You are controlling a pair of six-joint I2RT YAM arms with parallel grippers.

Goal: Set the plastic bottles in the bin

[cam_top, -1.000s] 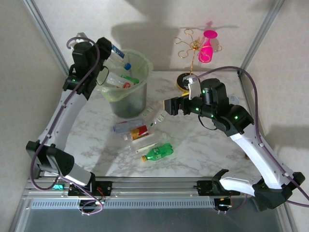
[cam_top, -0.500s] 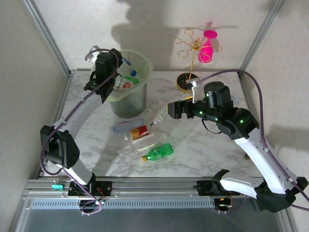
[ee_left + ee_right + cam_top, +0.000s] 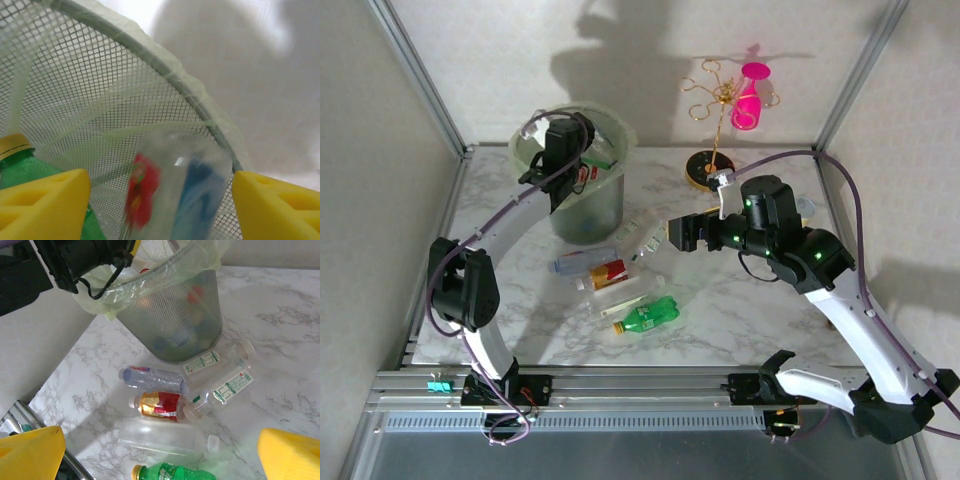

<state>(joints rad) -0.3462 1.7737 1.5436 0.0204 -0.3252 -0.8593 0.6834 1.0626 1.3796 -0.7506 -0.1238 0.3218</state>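
Right now your left gripper [image 3: 566, 150] sits at the mouth of the bin [image 3: 618, 140], which stands at the far left of the marble table [image 3: 740, 300]. In the left wrist view its yellow fingers [image 3: 45, 200] stand wide apart. Between them, lower in the bin, is a blurred clear bottle [image 3: 175, 190] with a red and blue label. You can see a gap between that bottle and the finger at the left of that view; on the other side I cannot tell whether it touches. The jaws read as open, gripping nothing. A green bottle in the bin [image 3: 20, 165], gold-capped, rests against the mesh wall beside that same finger.

Your right gripper [image 3: 680, 235] hangs over the middle of the table, to the right of the bin, with its fingers [image 3: 30, 450] spread wide and nothing between them. Below it six bottles lie on their sides outside the bin. A white-labelled bottle [image 3: 210, 360] lies just beside the bin's foot, and a second white-labelled bottle [image 3: 222, 387] is near it. The blue-label bottle [image 3: 152, 377] and red-label bottle [image 3: 157, 405] lie side by side. Nearer you are a plain clear bottle [image 3: 162, 437] and then the green bottle on the table [image 3: 170, 472]. At the far edge a pink goblet [image 3: 750, 100] hangs tilted on a gold wire stand [image 3: 712, 95], well apart from both grippers.
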